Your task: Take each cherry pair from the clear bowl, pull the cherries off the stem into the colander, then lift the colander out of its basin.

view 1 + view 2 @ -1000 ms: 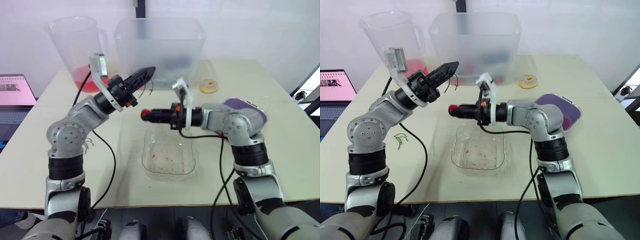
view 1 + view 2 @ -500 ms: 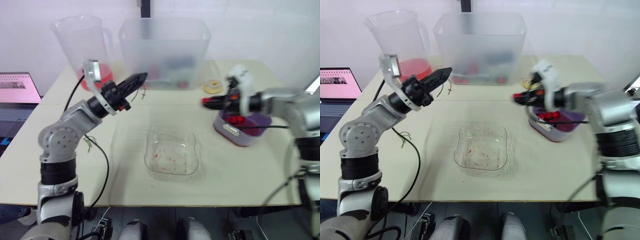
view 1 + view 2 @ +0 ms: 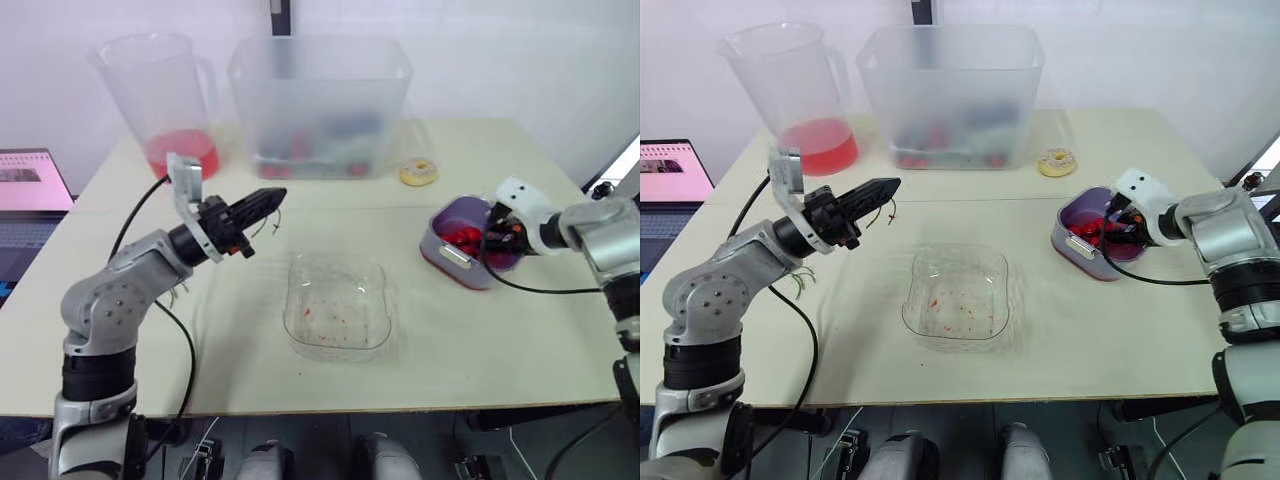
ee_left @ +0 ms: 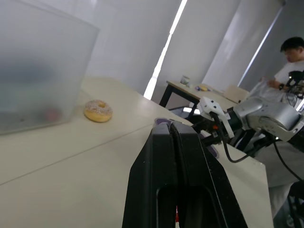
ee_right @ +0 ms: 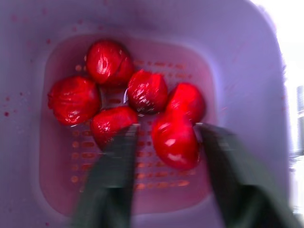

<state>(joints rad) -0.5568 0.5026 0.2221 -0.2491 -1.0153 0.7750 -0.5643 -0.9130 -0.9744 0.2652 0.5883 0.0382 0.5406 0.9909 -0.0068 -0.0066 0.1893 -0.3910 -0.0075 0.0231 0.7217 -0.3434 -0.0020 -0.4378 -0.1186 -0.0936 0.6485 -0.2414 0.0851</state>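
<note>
Pinches the left gripper point(image 3: 275, 195) shut on a bare stem point(image 3: 270, 225), behind and to the left of the clear bowl point(image 3: 338, 305). Hangs the right gripper point(image 5: 166, 127), fingers spread apart, over the purple colander point(image 3: 445, 255) to the right of that bowl, with six cherries point(image 5: 147, 90) lying inside.

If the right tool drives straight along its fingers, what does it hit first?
Most likely the cherry sitting between the open fingers of the right tool, then the floor of the purple colander behind it. Depth is unclear, so a neighbouring cherry might touch first.
</note>
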